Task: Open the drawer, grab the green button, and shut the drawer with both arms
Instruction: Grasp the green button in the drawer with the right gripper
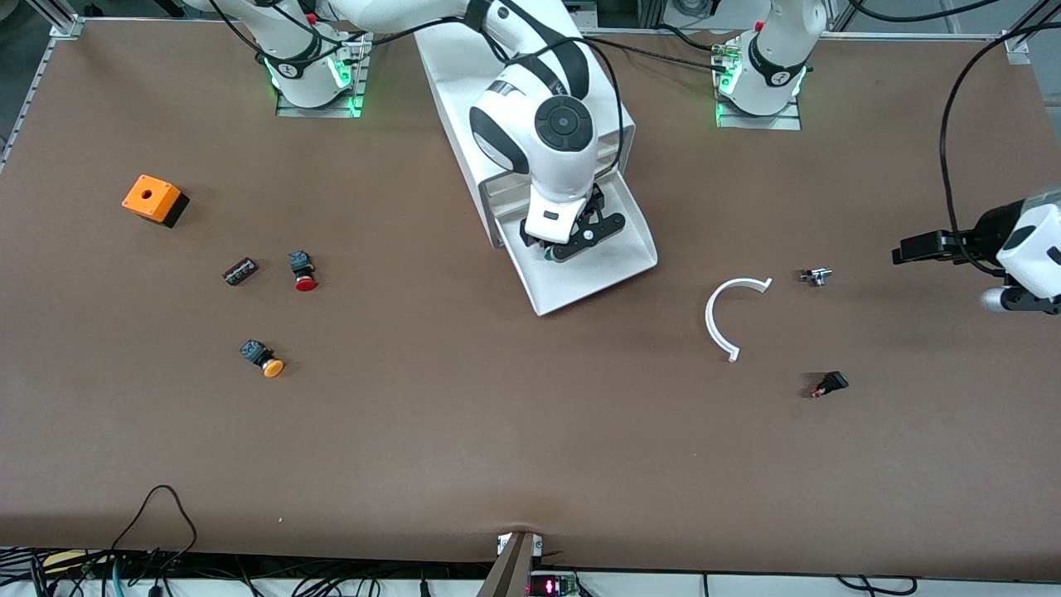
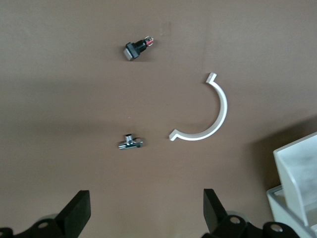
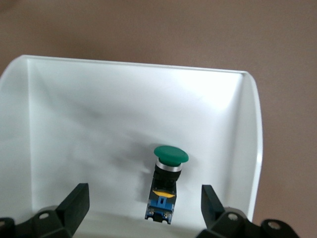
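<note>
The drawer is pulled out of the white cabinet, toward the front camera. My right gripper hangs over the drawer, open and holding nothing. In the right wrist view the green-capped button lies on the drawer floor, between my right gripper's spread fingers and untouched. In the front view my hand hides most of the button. My left gripper waits at the left arm's end of the table, open and empty, over bare table.
Toward the right arm's end lie an orange box, a small dark block, a red-capped button and an orange-capped button. Toward the left arm's end lie a white arc, a small metal part and a black part.
</note>
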`<act>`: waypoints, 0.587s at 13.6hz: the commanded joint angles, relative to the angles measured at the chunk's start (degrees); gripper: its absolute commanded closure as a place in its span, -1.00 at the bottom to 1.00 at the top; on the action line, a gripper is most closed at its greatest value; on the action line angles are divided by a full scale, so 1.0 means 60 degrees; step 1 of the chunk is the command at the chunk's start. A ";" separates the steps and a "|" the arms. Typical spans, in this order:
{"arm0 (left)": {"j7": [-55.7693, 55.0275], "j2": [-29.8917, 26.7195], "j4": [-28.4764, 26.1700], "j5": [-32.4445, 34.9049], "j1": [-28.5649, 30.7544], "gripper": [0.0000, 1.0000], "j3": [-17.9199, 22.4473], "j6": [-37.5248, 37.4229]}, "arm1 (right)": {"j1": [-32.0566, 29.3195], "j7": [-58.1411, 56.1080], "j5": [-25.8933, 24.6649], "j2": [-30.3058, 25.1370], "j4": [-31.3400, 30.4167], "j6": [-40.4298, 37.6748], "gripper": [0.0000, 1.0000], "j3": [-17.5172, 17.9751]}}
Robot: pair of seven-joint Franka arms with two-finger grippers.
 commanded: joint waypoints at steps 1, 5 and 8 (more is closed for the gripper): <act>-0.0440 -0.0080 0.0006 0.0924 -0.0074 -1.00 -0.0425 -0.0048 | 0.0061 0.0243 -0.0149 0.0013 -0.0098 -0.0128 -1.00 -0.0086; -0.0337 0.0022 -0.0038 0.1323 -0.0088 -1.00 -0.0530 0.0069 | 0.0075 0.0346 -0.0382 0.0057 -0.0464 -0.0055 -0.94 -0.0086; -0.0322 0.0023 -0.0009 0.1337 -0.0161 -1.00 -0.0515 -0.0004 | 0.0148 0.0346 -0.0471 0.0057 -0.0757 -0.0026 -0.94 -0.0086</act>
